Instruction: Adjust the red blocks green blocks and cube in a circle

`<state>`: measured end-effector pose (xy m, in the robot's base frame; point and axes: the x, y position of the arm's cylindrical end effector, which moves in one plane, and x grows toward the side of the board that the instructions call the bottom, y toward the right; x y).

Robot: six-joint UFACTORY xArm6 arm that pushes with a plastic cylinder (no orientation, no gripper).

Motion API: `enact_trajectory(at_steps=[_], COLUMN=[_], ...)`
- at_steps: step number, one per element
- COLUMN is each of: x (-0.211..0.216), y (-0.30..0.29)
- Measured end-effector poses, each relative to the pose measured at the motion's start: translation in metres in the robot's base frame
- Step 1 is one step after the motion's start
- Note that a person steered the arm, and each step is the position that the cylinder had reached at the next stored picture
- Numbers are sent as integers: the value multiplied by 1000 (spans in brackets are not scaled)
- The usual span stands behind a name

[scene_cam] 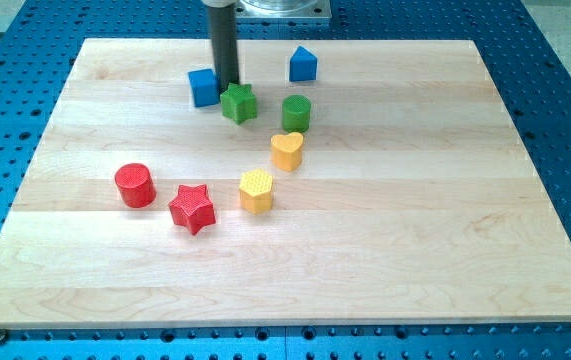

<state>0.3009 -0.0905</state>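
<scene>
My tip [228, 86] stands at the view's top centre, between the blue cube [203, 87] on its left and the green star [238, 103] just below right; it looks to touch or nearly touch both. A green cylinder [296, 113] stands right of the star. A red cylinder [134, 185] and a red star [192, 208] sit lower left. The blocks lie in a loose arc.
A blue triangular block [303, 64] sits near the top edge. A yellow heart [286, 151] and a yellow hexagon [256, 191] lie in the middle. The wooden board [445, 220] rests on a blue perforated table [565, 90].
</scene>
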Motion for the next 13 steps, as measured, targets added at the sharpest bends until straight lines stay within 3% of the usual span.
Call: enact_trajectory(at_steps=[1,2,4,6,7,8,9,10,11,13], x=[-13,-22,14,9,18,12,7,32,38,41], y=[14,-18,-54,-78,-37,-41,-94,-106,-69,-60])
